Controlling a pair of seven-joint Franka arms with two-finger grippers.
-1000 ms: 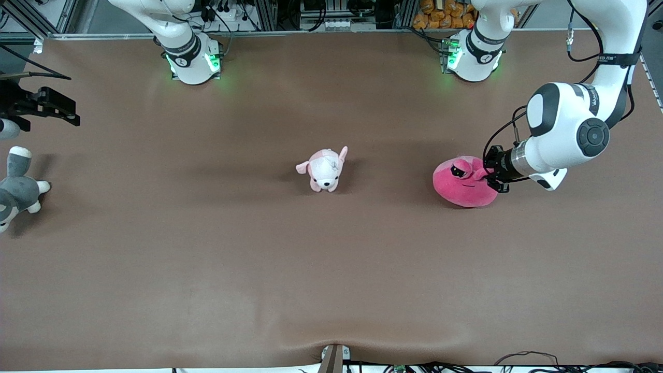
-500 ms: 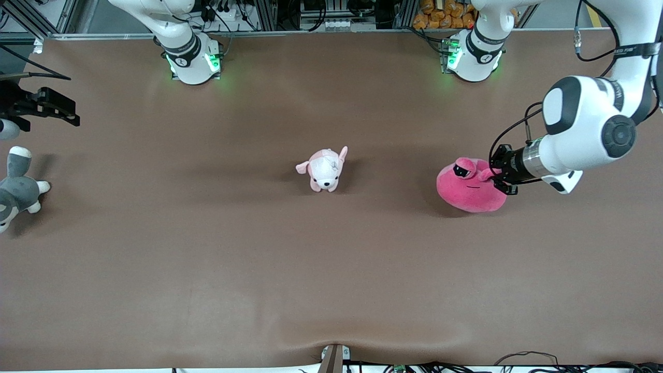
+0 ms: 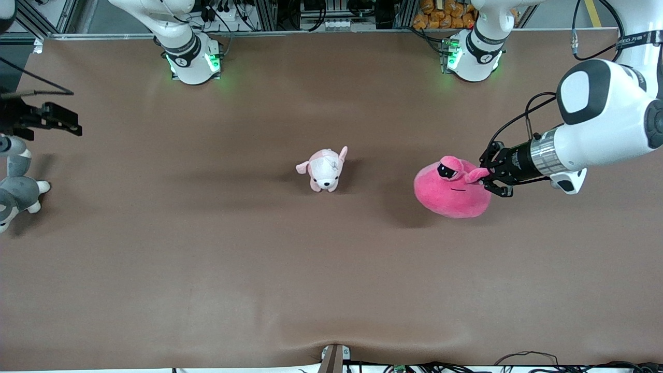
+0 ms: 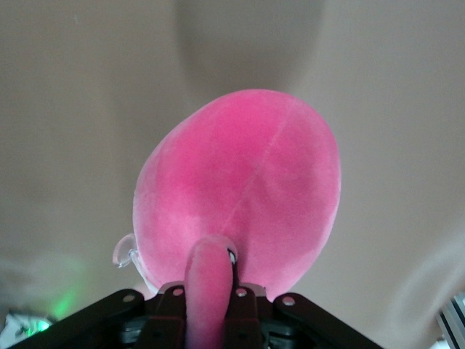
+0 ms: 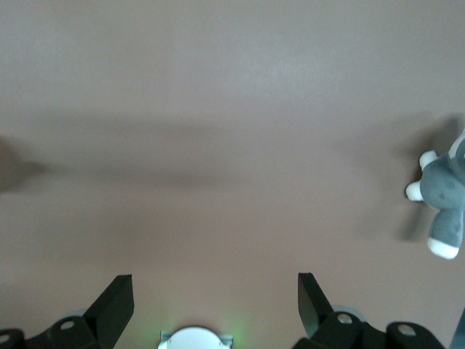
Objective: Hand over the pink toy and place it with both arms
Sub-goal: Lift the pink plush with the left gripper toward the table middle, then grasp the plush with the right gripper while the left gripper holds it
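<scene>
Only step 1 of the task looks done: the left hand is pinched tight on a stalk of the pink toy, which hangs from it, well clear of the tabletop toward the left arm's end. The handover and the placing are both left. The right hand, fingers spread and empty, waits over the right arm's end, well apart from the toy.

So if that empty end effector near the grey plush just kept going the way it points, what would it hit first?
Most likely nothing but the brown table. The right end effector, open, points over bare tabletop; the grey-and-white plush animal sits off to one side of its line. Depth is hard to judge from this view.
</scene>
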